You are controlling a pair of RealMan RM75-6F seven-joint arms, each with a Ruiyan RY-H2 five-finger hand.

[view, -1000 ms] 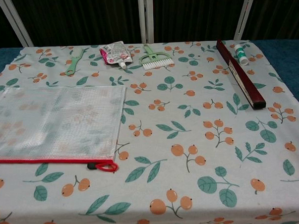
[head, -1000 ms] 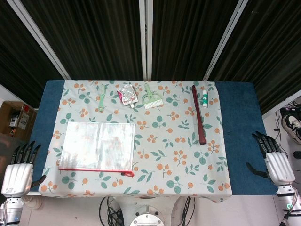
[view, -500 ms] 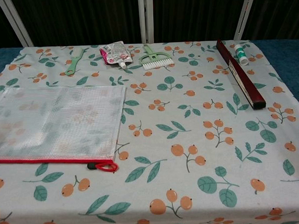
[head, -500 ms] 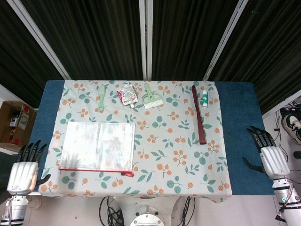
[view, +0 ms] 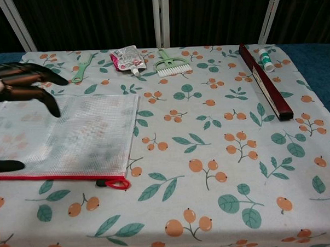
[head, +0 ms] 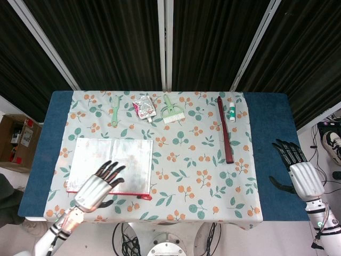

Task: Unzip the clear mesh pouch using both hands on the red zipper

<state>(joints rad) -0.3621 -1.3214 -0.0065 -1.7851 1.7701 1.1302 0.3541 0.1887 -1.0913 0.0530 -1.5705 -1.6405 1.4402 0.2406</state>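
The approach step is in hand: the left hand, fingers spread and empty, is held over the clear mesh pouch; the right hand, spread and empty, is kept at three o'clock. The red zipper pull at seven o'clock must next be pinched.

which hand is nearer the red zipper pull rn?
Left. The left hand hovers open over the pouch, just left of the zipper pull. The right hand is off past the table's right edge, open.

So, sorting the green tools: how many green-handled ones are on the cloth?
2: a brush at the far left of the back row, and a wide brush mid-row, beside the foil sachet.
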